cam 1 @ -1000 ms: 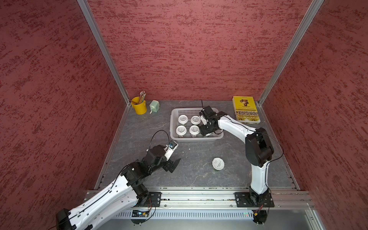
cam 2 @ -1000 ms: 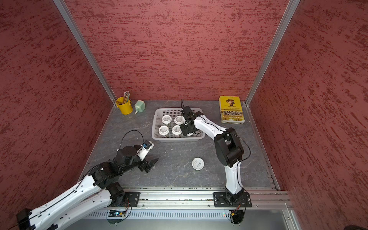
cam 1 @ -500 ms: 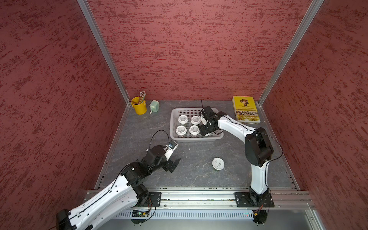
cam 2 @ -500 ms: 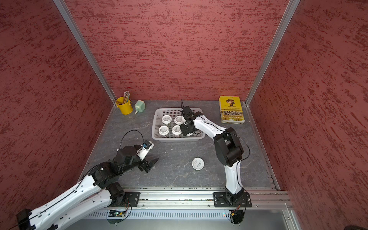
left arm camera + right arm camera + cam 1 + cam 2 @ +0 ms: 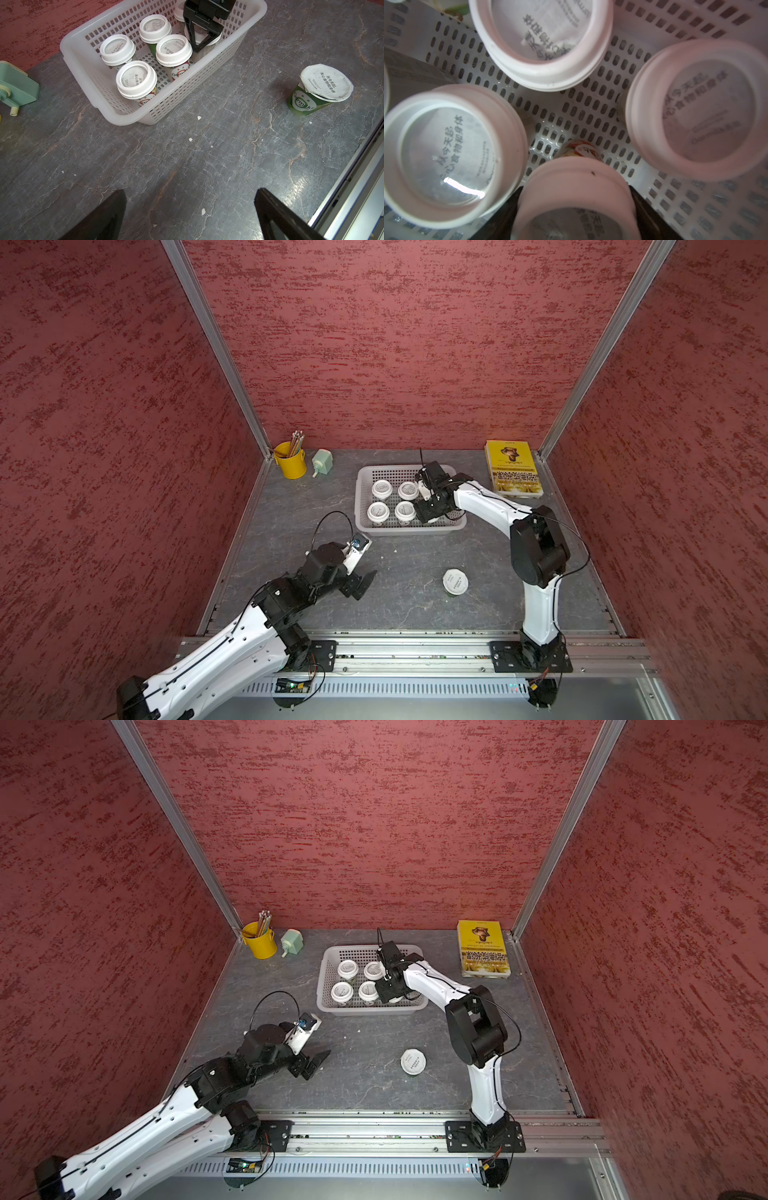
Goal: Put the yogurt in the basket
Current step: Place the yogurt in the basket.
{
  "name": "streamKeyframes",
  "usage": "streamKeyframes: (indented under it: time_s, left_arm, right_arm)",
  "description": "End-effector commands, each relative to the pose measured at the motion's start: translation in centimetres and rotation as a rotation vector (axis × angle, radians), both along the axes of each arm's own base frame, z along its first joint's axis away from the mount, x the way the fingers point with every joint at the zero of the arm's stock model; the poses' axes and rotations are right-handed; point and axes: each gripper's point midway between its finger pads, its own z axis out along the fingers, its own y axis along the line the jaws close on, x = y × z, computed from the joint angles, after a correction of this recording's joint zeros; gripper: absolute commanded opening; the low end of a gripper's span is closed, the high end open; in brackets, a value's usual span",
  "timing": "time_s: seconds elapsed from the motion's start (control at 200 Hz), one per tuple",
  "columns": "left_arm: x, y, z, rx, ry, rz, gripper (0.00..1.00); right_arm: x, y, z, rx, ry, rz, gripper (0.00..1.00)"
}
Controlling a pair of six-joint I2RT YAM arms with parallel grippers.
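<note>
The pale perforated basket (image 5: 409, 529) (image 5: 372, 1007) (image 5: 158, 112) stands at the back middle of the table. Several white-lidded yogurt cups (image 5: 381, 488) (image 5: 136, 80) (image 5: 446, 149) stand upright in it. My right gripper (image 5: 428, 510) (image 5: 388, 990) (image 5: 204, 44) (image 5: 575, 197) reaches down into the basket's right part. It is open around one yogurt cup (image 5: 575, 187), with a dark finger against each side of the lid. A further yogurt cup with a green body (image 5: 455, 581) (image 5: 412, 1061) (image 5: 324, 87) stands alone on the table. My left gripper (image 5: 362, 584) (image 5: 318, 1063) (image 5: 191, 193) hovers open and empty, left of that cup.
A yellow pencil bucket (image 5: 290, 460) and a green sharpener (image 5: 322, 460) sit in the back left corner. A yellow book (image 5: 514, 468) lies at the back right. Red walls close three sides, and a metal rail (image 5: 415, 651) runs along the front.
</note>
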Motion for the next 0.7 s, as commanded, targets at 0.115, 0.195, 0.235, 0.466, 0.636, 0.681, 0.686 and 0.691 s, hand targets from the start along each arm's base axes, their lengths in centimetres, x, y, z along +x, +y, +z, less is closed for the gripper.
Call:
streamKeyframes:
  time_s: [0.115, 0.195, 0.235, 0.466, 0.636, 0.681, 0.686, 0.691]
  left_arm:
    - [0.2, -0.3, 0.3, -0.01, -0.016, -0.013, 1.0]
    - [0.2, -0.3, 0.3, -0.009, -0.015, -0.014, 1.0]
    - [0.2, -0.3, 0.2, -0.008, -0.015, -0.015, 1.0]
    - [0.2, -0.4, 0.3, -0.01, -0.015, -0.019, 1.0]
    - [0.2, -0.4, 0.3, -0.01, -0.015, -0.02, 1.0]
    - [0.2, -0.4, 0.3, -0.01, -0.015, -0.021, 1.0]
    - [0.2, -0.4, 0.3, -0.01, -0.014, -0.021, 1.0]
    - [0.1, -0.4, 0.3, -0.009, -0.012, -0.022, 1.0]
  right_arm:
    - [0.2, -0.1, -1.0, 0.007, 0.01, -0.011, 0.75]
    - [0.1, -0.2, -0.9, 0.006, 0.01, -0.012, 0.76]
    - [0.1, -0.2, -0.9, 0.006, 0.01, -0.012, 0.76]
    - [0.0, -0.4, 0.7, 0.009, -0.014, -0.005, 0.77]
    - [0.1, -0.4, 1.9, 0.016, -0.032, -0.001, 0.79]
    - [0.0, -0.4, 2.0, 0.017, -0.031, 0.0, 0.8]
    - [0.0, -0.3, 2.0, 0.017, -0.032, 0.001, 0.8]
    - [0.1, -0.3, 2.0, 0.017, -0.032, 0.0, 0.8]
